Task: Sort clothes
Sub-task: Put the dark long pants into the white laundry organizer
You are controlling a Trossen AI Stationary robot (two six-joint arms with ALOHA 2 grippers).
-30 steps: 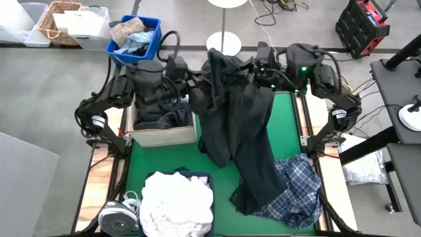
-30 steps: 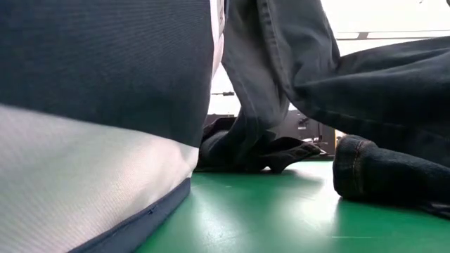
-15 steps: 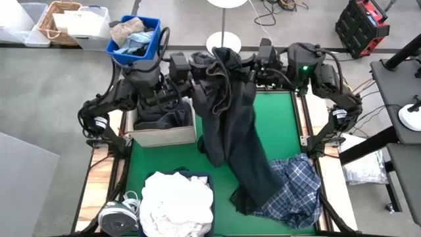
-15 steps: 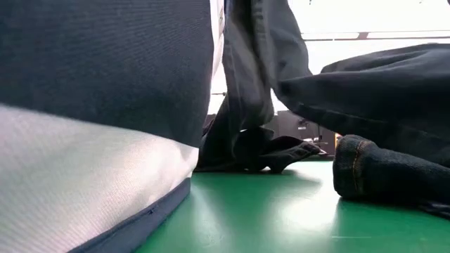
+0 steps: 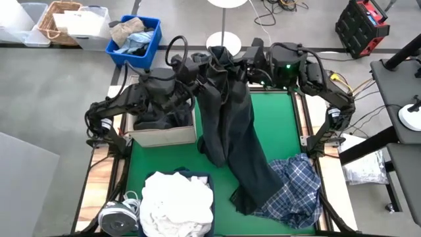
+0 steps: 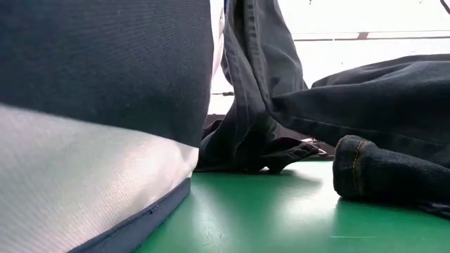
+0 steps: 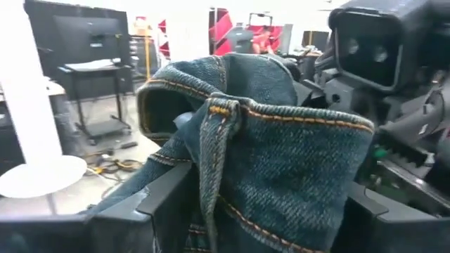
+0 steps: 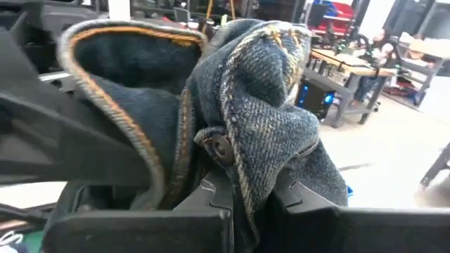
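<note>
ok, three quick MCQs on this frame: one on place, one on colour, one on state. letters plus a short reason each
1. Where does the plaid shirt lie?
A. in the cardboard box
B. on the green mat, at the near right corner
C. in the blue bin

2. What colour are the clothes piled in the fabric bin at the near left?
A. white
B. dark navy
C. teal

3. What state are the jeans in?
A. folded flat on the mat
B. held up at the waistband by the right gripper, legs trailing onto the mat
C. fully inside the box

Answers: 1 B, the high view shows it on the mat under the jeans' hem. 2 A, the pile is white. 3 B, the left gripper is open around the denim and only the right gripper clamps it, and the legs drape down.
</note>
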